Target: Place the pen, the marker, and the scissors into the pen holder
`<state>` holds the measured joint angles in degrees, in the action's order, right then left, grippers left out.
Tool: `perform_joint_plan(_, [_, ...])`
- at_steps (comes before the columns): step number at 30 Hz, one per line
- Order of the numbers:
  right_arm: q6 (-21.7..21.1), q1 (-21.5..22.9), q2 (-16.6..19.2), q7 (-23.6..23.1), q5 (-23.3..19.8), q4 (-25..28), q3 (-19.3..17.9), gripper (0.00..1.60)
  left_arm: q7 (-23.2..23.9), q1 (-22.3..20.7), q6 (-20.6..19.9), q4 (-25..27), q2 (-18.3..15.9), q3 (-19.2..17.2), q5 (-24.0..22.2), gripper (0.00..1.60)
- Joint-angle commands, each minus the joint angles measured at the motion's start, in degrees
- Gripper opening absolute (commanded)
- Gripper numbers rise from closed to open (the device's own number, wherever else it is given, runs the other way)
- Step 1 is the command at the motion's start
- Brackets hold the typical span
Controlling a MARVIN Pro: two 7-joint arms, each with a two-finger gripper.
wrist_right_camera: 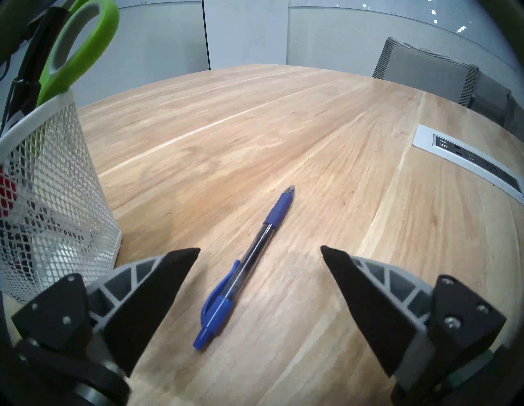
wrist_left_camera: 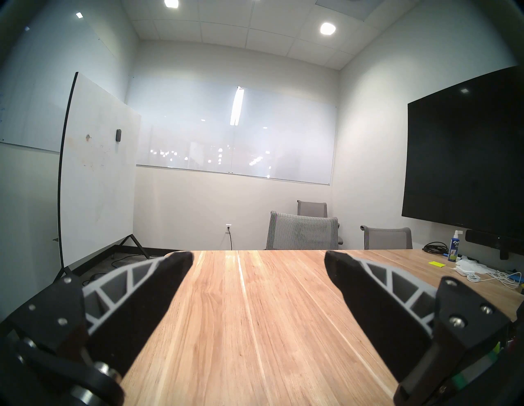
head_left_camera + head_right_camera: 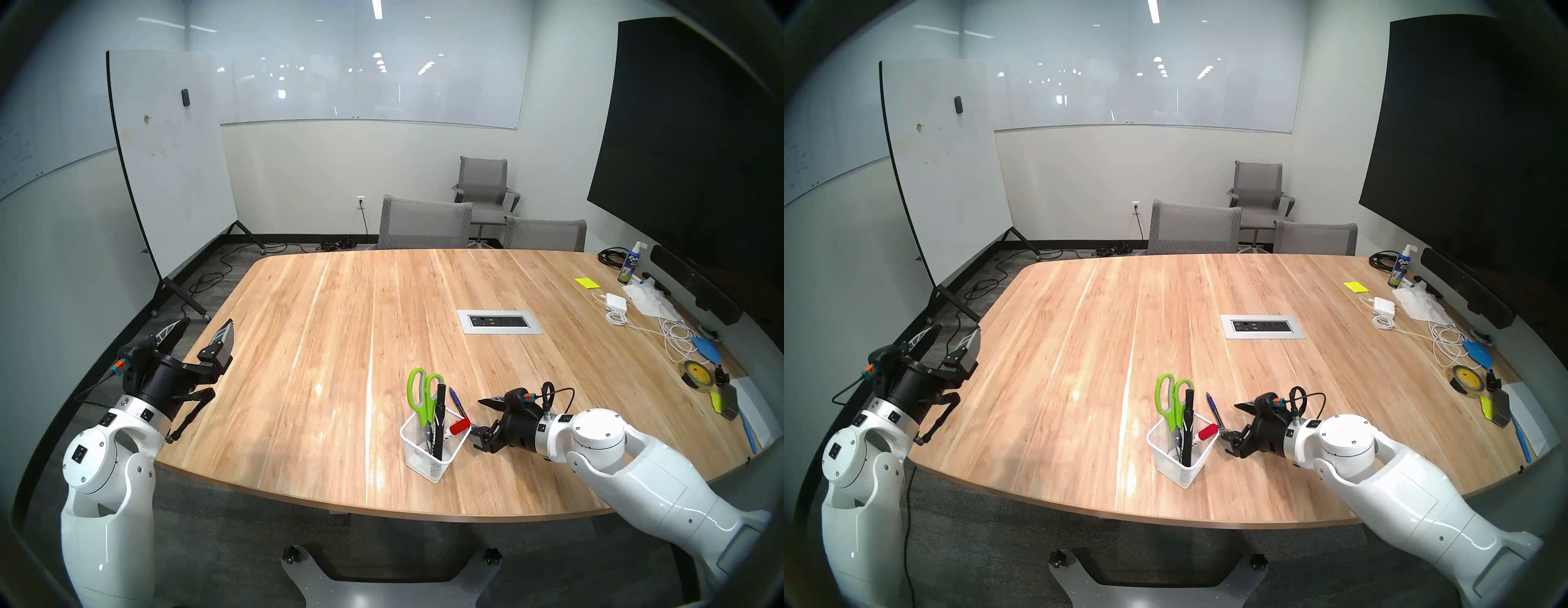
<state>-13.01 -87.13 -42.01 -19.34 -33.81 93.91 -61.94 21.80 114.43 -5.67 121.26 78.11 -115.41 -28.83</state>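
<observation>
The right gripper point(image 1: 259, 249) has its black-padded jaws spread wide, holding nothing; it hangs low over the slim blue ballpoint pen with a clear barrel point(image 1: 247, 265), which lies flat on the wooden table point(image 3: 322, 339) between the two fingertips without touching either. In the right wrist view the pen's long axis runs from the clicker end near the camera to the tip farther out, slanting up and to the right. From the head camera the pen point(image 3: 457, 400) lies just beside the small white wire-mesh pen holder point(image 3: 428, 460), on its far right side.

The holder stands upright near the table's front edge. Inside it are the scissors with lime-green handle loops point(image 3: 422, 392), blades down, a black marker point(image 3: 439, 414) standing upright, and a red-capped marker point(image 3: 459, 426) leaning on the rim.

The left gripper point(image 3: 205, 335) is well apart at the table's left edge, jaws likewise wide and empty, pointing across the table.
</observation>
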Motion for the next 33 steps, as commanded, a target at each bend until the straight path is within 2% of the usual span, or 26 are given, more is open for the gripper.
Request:
perform_joint_plan(1, [0.5, 0.9, -0.9, -0.2, 0.1, -0.7, 0.0, 1.6, 0.0, -0.1, 0.0, 1.3, 0.0, -0.1, -0.1, 1.6])
perform_joint_plan(11, [0.6, 0.8, -1.2, -0.8, 0.4, -2.2, -0.2, 1.6, 0.2, -0.2, -0.1, 1.3, 0.2, -0.2, 0.0, 1.6])
perform_joint_plan(13, [0.6, 0.8, -1.1, -0.9, 0.5, -2.2, -0.3, 1.37, 0.2, -0.2, -0.1, 1.3, 0.2, -0.2, 0.0, 1.6])
perform_joint_plan(14, [0.5, 0.8, -1.0, -0.9, 0.5, -2.1, -0.3, 0.99, 0.2, -0.2, -0.1, 1.3, 0.2, -0.2, 0.1, 1.6])
perform_joint_plan(15, [0.5, 0.8, -0.9, -1.0, 0.5, -2.1, -0.4, 0.9, 0.2, -0.2, -0.1, 1.3, 0.2, -0.2, 0.1, 1.6])
perform_joint_plan(16, [0.5, 0.7, -0.9, -1.0, 0.6, -2.1, -0.5, 0.72, 0.3, -0.2, -0.1, 1.3, 0.2, -0.2, 0.1, 1.6])
perform_joint_plan(21, [0.4, 0.6, -0.5, -1.4, 0.5, -2.0, -0.9, 0.65, 0.3, -0.3, -0.1, 1.3, 0.3, -0.2, 0.1, 1.6])
perform_joint_plan(23, [0.6, 0.4, -0.3, -1.6, 0.5, -1.9, -1.1, 0.38, 0.4, -0.3, -0.1, 1.3, 0.4, -0.3, 0.2, 1.6])
perform_joint_plan(24, [0.7, 0.3, -0.2, -1.8, 0.4, -1.9, -1.2, 0.0, 0.4, -0.3, -0.2, 1.3, 0.4, -0.3, 0.2, 1.6])
perform_joint_plan(33, [3.2, -1.4, 1.0, -2.0, -0.5, -0.9, -3.1, 0.0, 0.5, -0.4, -0.2, 1.3, 0.5, -0.3, 0.3, 1.6])
